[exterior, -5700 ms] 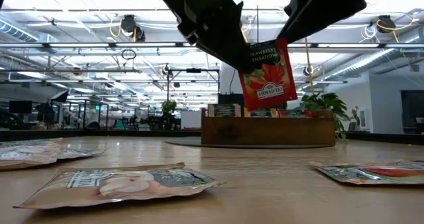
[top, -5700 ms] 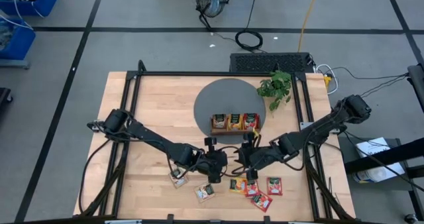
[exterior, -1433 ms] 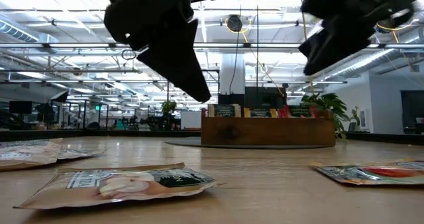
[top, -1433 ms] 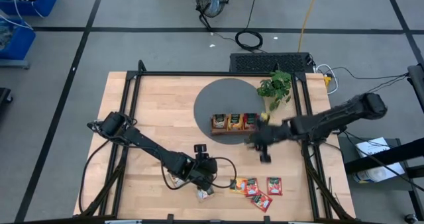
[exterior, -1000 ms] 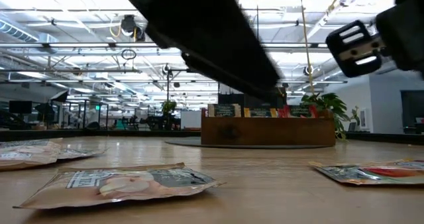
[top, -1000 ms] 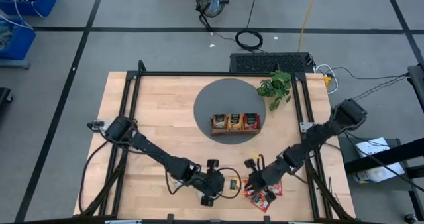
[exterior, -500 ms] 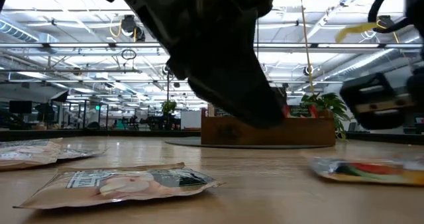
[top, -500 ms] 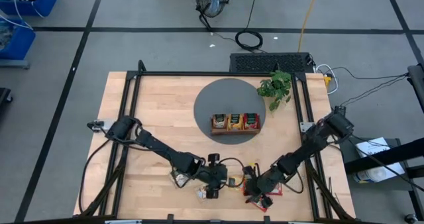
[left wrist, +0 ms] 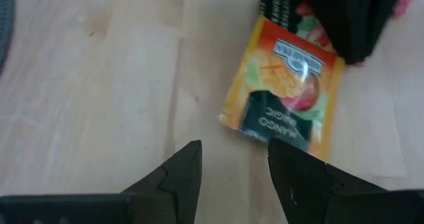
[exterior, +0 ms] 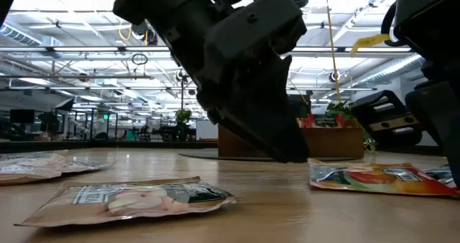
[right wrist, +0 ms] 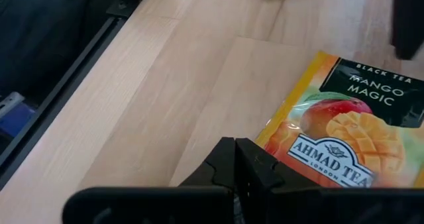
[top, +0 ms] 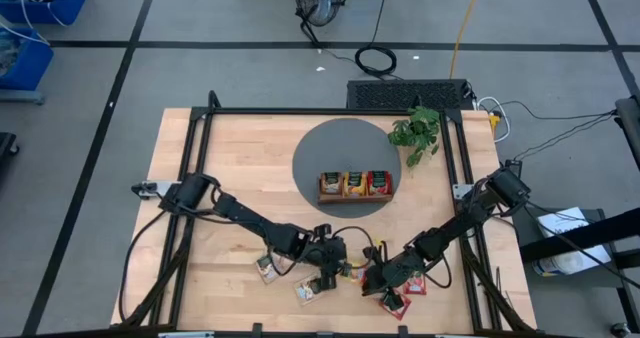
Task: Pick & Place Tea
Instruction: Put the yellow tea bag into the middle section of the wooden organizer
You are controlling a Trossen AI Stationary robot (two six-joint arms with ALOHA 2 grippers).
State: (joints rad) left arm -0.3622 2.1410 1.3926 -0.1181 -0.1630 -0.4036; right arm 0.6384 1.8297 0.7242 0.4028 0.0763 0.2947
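Starting at the near edge of the light wooden table top (top: 230, 178), we see a pale beige flat tea sachet (exterior: 129, 198) lying flat on the boards, with two more pale sachets (exterior: 32, 165) at the left in the low view. An orange flat square mango tea sachet (right wrist: 351, 144) lies flat on the wood just in front of the right gripper (right wrist: 235, 161), whose two dark fingers are pressed together with nothing between them; the sachet's edge sits just beside the fingertips. From the other side, the left gripper (left wrist: 232, 164) points at the same orange sachet (left wrist: 285, 105) with its fingers parted and nothing between them, and its tips are near the sachet's edge without touching it. In the high view, both grippers meet near the front of the table, the left gripper (top: 335, 263) just beside the right gripper (top: 378, 275), with red sachets (top: 412, 283) close by on the right.

Farther back, we see a brown three-compartment wooden tray (top: 355, 186) resting on a dark grey round mat (top: 320, 148), holding upright sachets. A small green leafy plant (top: 415, 133) stands at the mat's right edge. A black frame (top: 200, 148) borders the table.

Beyond the table, we see a grey floor (top: 100, 98) with dark lines, a coiled black cable (top: 376, 58) and a yellow cable (top: 465, 18). The low view shows a large hall with ceiling trusses and lights (exterior: 108, 49).
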